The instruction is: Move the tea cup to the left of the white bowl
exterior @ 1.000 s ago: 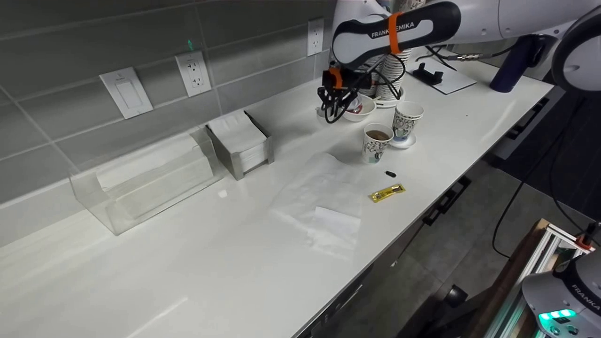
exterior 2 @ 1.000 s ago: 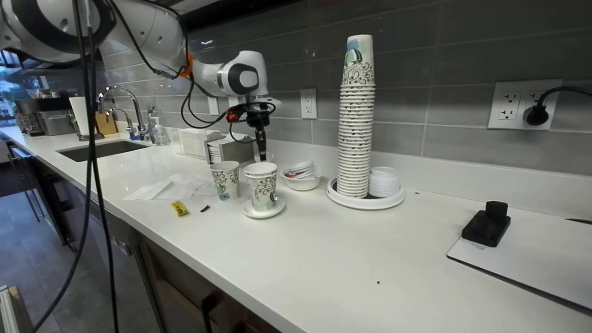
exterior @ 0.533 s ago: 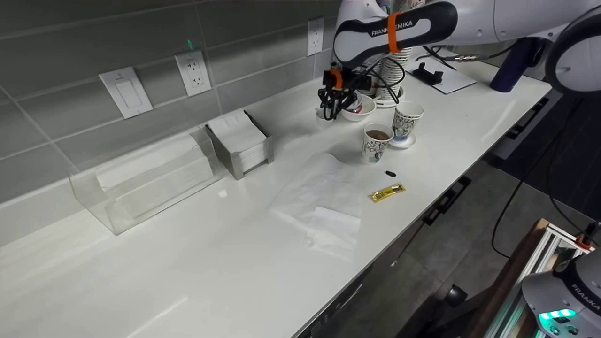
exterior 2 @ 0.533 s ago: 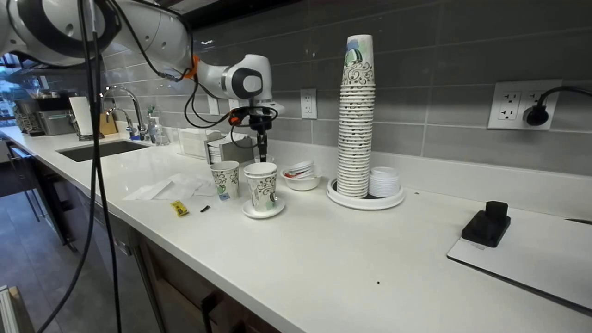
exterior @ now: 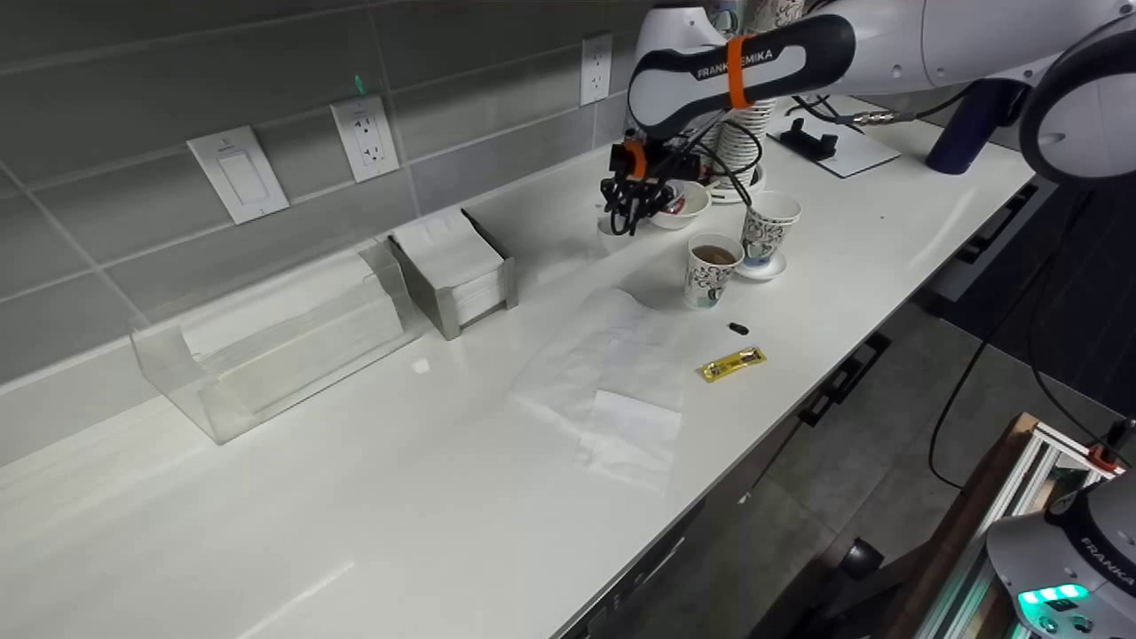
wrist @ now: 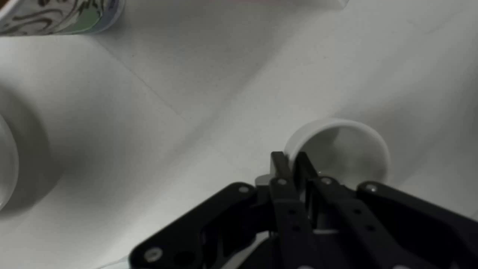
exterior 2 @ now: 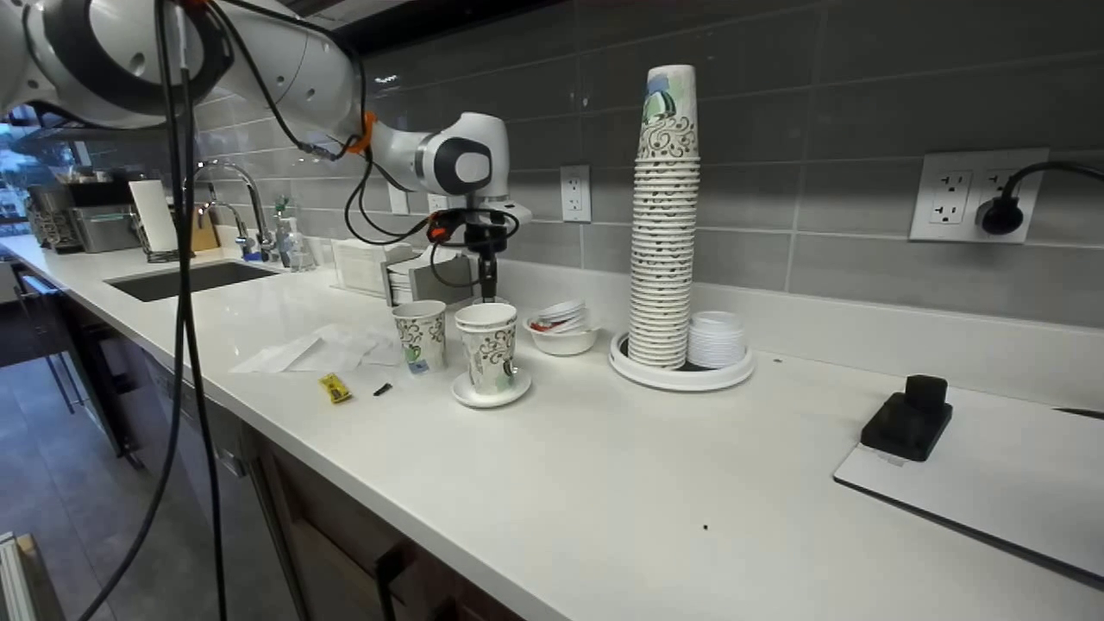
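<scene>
The Robotiq gripper [wrist: 292, 164] has its black fingers [wrist: 279, 162] pinched on the rim of the tea cup [wrist: 347, 153], one inside the wall and one outside. The tea cup is small, plain, white and round; whether its base touches the counter [exterior: 426, 497] cannot be told. In both exterior views it appears left of the white bowl [exterior 2: 565, 345] and near it, and the bowl holds white round pieces and something red. A curved white rim [wrist: 7, 164], too cropped to name, enters at the left of the wrist view. Nearer the counter's front edge, a patterned paper cup [exterior: 708, 286] with brown liquid stands upright just beside two nested paper cups [exterior 2: 490, 349] on a white saucer [exterior 2: 517, 391]. Past the bowl, a tall stack of paper cups [exterior 2: 664, 259] and a shorter stack of white lids [exterior 2: 717, 338] share a round white tray [exterior 2: 681, 381]. On the opposite side of the gripper sit a napkin holder [exterior: 424, 293] and a clear plastic box [exterior: 222, 408]. Closer to the front lie a crumpled white sheet [exterior: 612, 355], a yellow packet [exterior: 733, 364] and a small black object [exterior: 737, 328].
</scene>
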You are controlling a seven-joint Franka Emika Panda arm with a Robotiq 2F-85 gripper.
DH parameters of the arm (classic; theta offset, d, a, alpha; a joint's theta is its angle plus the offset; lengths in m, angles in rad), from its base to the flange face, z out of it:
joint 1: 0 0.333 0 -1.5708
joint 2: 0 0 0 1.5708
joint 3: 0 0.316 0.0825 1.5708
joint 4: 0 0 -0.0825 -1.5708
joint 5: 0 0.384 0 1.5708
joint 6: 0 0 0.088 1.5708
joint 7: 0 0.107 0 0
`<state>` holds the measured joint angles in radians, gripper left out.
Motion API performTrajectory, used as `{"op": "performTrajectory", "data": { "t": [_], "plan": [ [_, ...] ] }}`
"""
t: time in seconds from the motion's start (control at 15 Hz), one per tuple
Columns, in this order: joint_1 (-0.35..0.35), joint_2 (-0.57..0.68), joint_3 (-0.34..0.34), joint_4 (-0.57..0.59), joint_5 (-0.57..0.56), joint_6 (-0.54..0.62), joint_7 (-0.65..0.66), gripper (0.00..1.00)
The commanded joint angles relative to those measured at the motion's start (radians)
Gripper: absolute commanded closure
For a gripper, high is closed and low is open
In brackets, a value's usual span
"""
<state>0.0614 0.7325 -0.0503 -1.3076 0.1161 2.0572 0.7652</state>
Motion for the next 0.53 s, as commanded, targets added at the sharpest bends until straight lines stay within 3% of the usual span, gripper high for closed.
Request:
{"op": "performTrajectory", "data": {
  "t": [0.0, 0.2, 0.27, 0.47],
  "plan": [
    [-0.023, 0.010, 0.024, -0.016, 0.060, 0.035, -0.044, 0.98],
    [-0.018, 0.020, 0.022, -0.019, 0.071, 0.063, -0.049, 0.98],
    [-0.016, 0.020, 0.022, -0.020, 0.071, 0.069, -0.050, 0.66],
    [-0.008, 0.018, 0.019, -0.025, 0.063, 0.091, -0.047, 0.53]
  ]
}}
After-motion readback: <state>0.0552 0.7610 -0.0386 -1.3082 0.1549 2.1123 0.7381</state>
